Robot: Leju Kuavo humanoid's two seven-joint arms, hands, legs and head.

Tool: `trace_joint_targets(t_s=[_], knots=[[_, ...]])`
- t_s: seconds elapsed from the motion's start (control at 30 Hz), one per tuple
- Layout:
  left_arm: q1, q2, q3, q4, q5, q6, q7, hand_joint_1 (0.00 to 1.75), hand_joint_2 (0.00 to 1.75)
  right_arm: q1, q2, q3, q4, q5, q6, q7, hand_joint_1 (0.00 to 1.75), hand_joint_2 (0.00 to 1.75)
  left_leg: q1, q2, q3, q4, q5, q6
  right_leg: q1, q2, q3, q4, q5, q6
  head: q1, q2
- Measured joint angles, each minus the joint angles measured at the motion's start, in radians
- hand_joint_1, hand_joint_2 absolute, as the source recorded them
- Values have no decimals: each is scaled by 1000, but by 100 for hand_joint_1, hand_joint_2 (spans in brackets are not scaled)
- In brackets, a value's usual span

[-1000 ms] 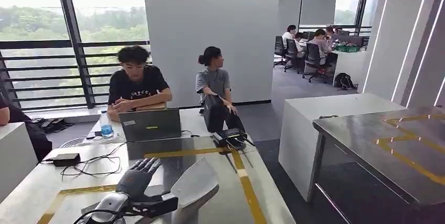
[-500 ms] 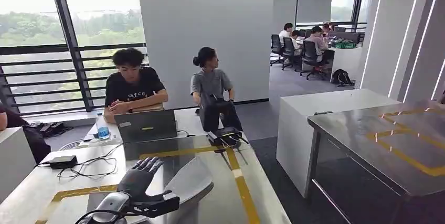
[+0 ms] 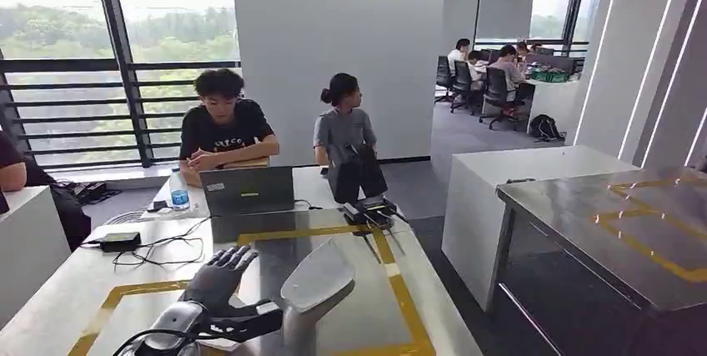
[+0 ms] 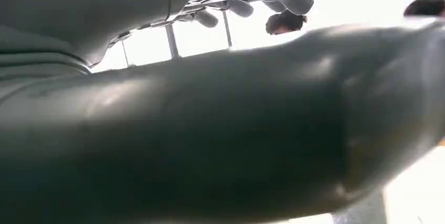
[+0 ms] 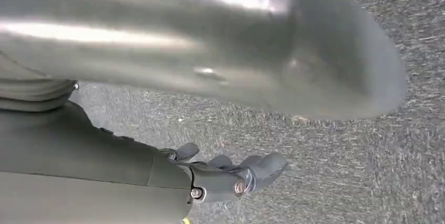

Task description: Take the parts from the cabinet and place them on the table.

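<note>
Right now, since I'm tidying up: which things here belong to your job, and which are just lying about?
Job: grey part, apparently held by the left hand; near table.
Lying about: laptop, water bottle, black adapter with cables, black gear at the table's far end.

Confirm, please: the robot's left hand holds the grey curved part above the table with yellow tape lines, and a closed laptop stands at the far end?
Not quite. The head view shows the laptop open, not closed. The left hand does hold the grey curved part above the taped table.
</note>
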Motion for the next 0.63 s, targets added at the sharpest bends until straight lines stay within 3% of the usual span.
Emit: trace_joint_targets(t_s=[0.03, 0.13, 0.2, 0.23, 0.33, 0.37, 0.4, 0.43, 0.5, 0.53, 0.57, 0.63], knots=[[0, 1, 0, -1, 0, 0, -4, 0, 0, -2, -1, 0, 0, 0, 0, 0, 0, 0, -4, 2, -3, 1, 3, -6, 7, -1, 13, -26, -15, -11, 0, 0], [-2, 3, 1, 0, -2, 0, -7, 0, 0, -1, -1, 0, 0, 0, -1, 1, 0, 0, -1, 2, -3, -3, 14, -21, 11, 0, 7, -33, 3, -22, -1, 0], [-3, 4, 1, 0, -3, 0, -7, 0, 0, -2, 2, 0, 0, 0, -2, 1, 0, 0, -2, -1, -15, 3, 9, -33, -2, -5, 4, -49, 24, -34, 0, 0], [-5, 4, 1, 0, -4, 0, -11, 0, 0, -3, 1, 0, 0, 0, -2, 2, 0, 0, -2, -2, -28, 34, -31, -42, -3, -5, -3, -52, 32, -40, -3, 0], [-4, 5, 2, 3, -6, 0, -14, 0, 0, -1, 2, 0, 0, 1, -2, 2, 0, 0, 11, -2, -98, 248, -158, -59, -6, -5, -29, -51, 49, -42, -4, 0], [-1, 6, 2, 5, -6, 1, -18, 0, 0, -1, 2, 0, 0, 2, -2, 2, 0, 0, 14, -2, -105, 288, -173, -63, -7, -5, -39, -50, 57, -41, -4, 0], [1, 7, 2, 7, -6, 2, -20, 0, 0, 0, 2, 0, 0, 2, -2, 2, 0, 0, 17, -1, -88, 276, -164, -66, -8, -5, -48, -49, 64, -38, -5, 0], [2, 8, 2, 7, -6, 4, -21, 0, 0, 0, 2, 0, 0, 2, -2, 2, 0, 0, 19, -1, -49, 221, -138, -66, -9, -5, -57, -47, 70, -35, -5, 0], [-1, 8, 5, 6, -6, 8, -24, 0, 0, 0, 2, 0, 0, 2, -2, 1, 0, 0, 21, -1, 65, 43, -78, -66, -13, -5, -70, -41, 78, -25, -5, 0], [-3, 8, 6, 5, -7, 10, -24, 0, 0, 0, 2, 0, 0, 2, -3, 0, 0, 0, 19, -2, 87, -9, -98, -61, -13, -5, -73, -40, 83, -18, -5, 0], [-3, 7, 6, 5, -8, 11, -26, 0, 0, 0, 2, 0, 0, 2, -3, 0, 0, 0, 12, -6, 82, -12, -80, -49, -10, -5, -75, -38, 89, -11, -5, 0], [-3, 9, 8, 5, -11, 12, -26, 0, 0, 0, 2, 0, 0, 2, -4, 1, 0, 0, 6, -6, 75, -3, -73, -35, -14, -4, -75, -46, 103, 6, -4, 0]])
